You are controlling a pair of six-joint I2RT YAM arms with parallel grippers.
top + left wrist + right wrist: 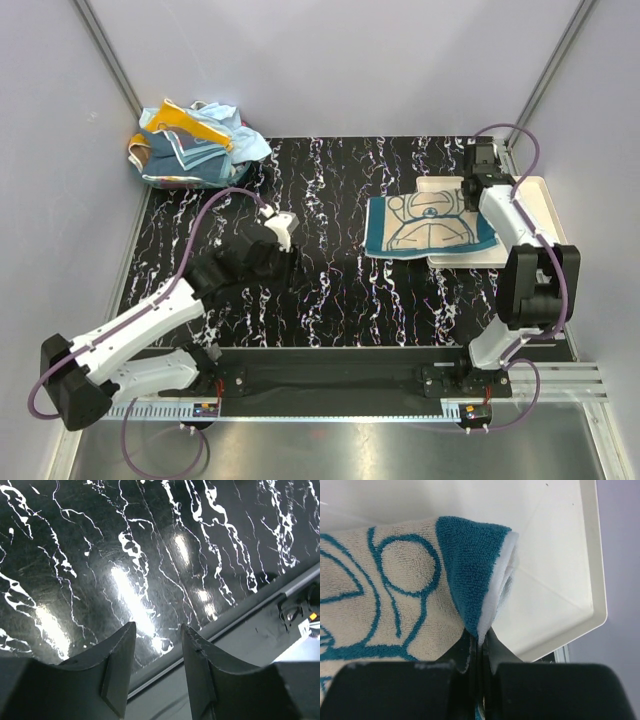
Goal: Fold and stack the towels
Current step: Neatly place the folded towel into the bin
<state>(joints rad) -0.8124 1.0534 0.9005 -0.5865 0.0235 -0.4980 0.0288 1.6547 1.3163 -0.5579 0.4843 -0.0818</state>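
Observation:
A teal towel with a beige centre (428, 226) lies folded, half on the black table and half on a white tray (536, 206). My right gripper (471, 192) is shut on that towel's right edge (470, 565), pinching the teal edge and its white backing between the fingertips (481, 642) above the tray floor (555, 555). The other towels sit crumpled in a pile (190, 145) at the far left corner, orange-yellow and light blue cloth showing. My left gripper (283, 228) hovers open over the bare table, well short of the pile; its jaws (157, 627) hold nothing.
The black marbled table top (330, 270) spans the middle. Grey walls close in on the left, back and right. A metal rail (250, 612) runs along the table's edge in the left wrist view. The tray's raised rim (597, 570) lies just right of the held edge.

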